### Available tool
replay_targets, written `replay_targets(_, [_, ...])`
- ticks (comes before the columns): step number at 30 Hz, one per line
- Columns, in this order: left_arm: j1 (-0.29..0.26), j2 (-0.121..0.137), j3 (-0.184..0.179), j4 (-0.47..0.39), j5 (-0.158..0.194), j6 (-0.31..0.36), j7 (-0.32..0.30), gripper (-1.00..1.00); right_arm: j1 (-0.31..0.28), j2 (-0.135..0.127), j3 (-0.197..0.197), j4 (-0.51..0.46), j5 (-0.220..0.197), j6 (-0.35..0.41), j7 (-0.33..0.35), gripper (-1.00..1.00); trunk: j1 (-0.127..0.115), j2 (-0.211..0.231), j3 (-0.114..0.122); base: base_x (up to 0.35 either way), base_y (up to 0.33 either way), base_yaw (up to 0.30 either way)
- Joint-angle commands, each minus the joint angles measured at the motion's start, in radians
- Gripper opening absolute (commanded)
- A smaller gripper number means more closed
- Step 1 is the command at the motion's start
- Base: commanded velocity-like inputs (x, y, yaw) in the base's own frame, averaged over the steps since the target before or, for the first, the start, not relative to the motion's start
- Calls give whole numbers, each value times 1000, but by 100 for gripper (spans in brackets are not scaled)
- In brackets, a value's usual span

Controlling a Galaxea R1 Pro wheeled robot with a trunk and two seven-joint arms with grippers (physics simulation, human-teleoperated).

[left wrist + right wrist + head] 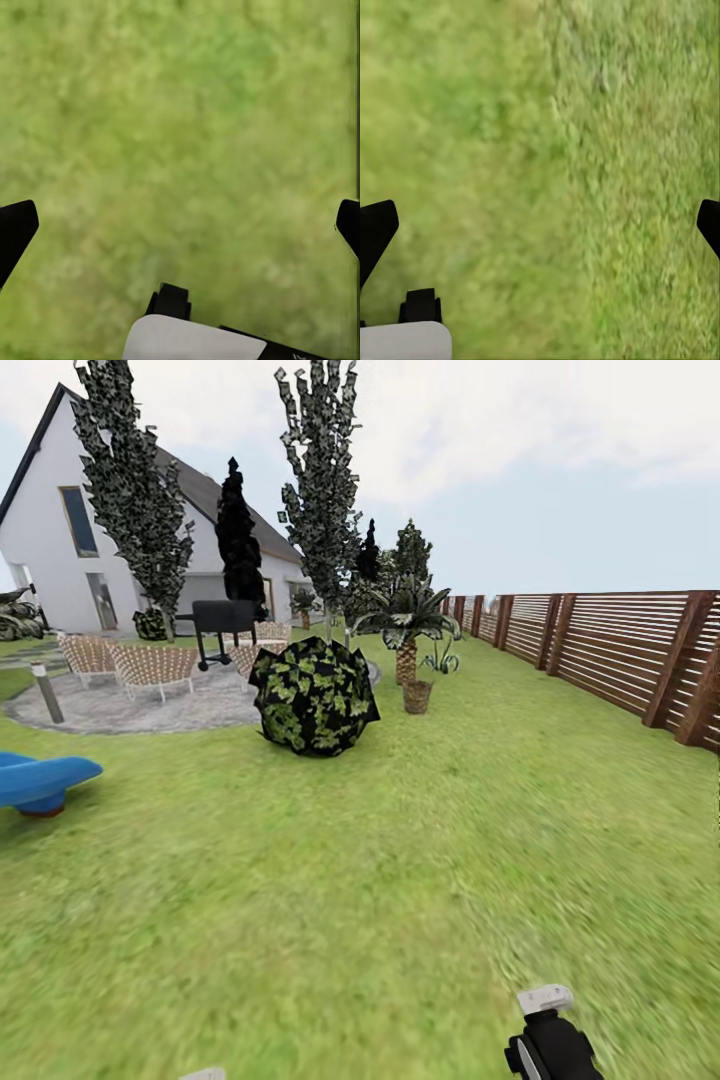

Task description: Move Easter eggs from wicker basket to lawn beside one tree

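Observation:
The brown wicker basket [417, 696] stands far ahead on the lawn [360, 880], just in front of a short palm [405, 630]. No Easter eggs are visible at this distance. Two slim trees with mottled crowns rise behind, one [322, 490] near the middle and one [135, 490] to the left. My right arm [548, 1042] shows at the lower edge of the head view. Both wrist views look down on bare grass: the left gripper [180, 225] and the right gripper [540, 225] are open, fingers wide apart with nothing between them.
A round dark bush [314, 696] sits left of the basket. A slatted wooden fence [620, 650] runs along the right. A blue play object [40, 780] lies at the left. Behind it are a paved patio with chairs [150, 665], a grill [222, 622] and a white house [60, 550].

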Motion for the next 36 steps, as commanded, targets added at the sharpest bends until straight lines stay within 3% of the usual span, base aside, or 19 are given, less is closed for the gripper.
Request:
replay_targets(1, [0,-1,1,-3,11,4,5,100,-1,-1,3,0,7,7,2,100,1,-1,-1,327,0,-79])
replay_targets(10, [0,8,5,-15,12,9,-78,100,0,-1,-1,4,7,3,3,100,1,-1,-1,328,0,-50])
replay_targets(13, [0,12,5,-83,4,31,-83,100,-1,-2,-3,2,5,6,2,100,1,-1,-1,328,0,-4])
replay_targets(18, [0,9,1,-239,2,191,-85,100,-1,0,-41,-14,-39,10,2,100,1,-1,-1,328,0,-1])
replay_targets(21, [0,7,0,-258,2,232,-85,100,-1,1,-42,-13,-67,10,1,100,1,-1,-1,328,0,0])
replay_targets(25, [0,10,7,-259,2,261,-82,100,-1,5,-41,-12,-70,10,1,100,1,-1,-1,329,44,0])
replay_targets(28, [0,25,14,-261,7,347,-85,100,-1,-1,-49,-14,-69,10,-1,100,1,-1,-1,329,122,0])
replay_targets(36, [0,38,12,-266,13,367,-85,100,0,-9,-51,-15,-67,8,-2,100,1,-1,-1,330,34,0])
